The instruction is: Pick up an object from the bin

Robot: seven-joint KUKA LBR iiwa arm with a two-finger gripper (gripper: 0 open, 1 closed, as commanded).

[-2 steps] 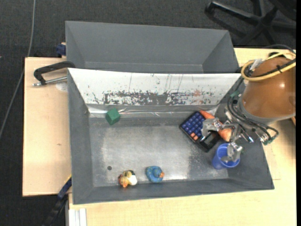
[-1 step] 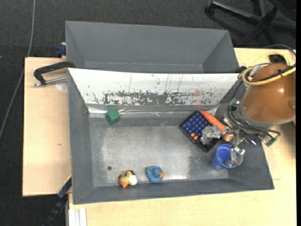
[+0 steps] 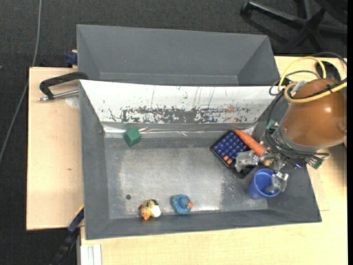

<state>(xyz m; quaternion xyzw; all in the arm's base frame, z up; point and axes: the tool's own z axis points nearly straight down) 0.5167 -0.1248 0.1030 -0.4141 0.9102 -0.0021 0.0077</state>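
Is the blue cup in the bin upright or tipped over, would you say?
Upright, apparently: the blue cup shows its round mouth facing up toward the camera.

A green cube (image 3: pixel 132 137) is sitting left of centre, while a blue toy duck (image 3: pixel 181 203) and a white-and-orange duck (image 3: pixel 149 209) are lying side by side at the bottom; right of centre, an orange carrot (image 3: pixel 249 141) is resting on a blue keypad (image 3: pixel 227 147).
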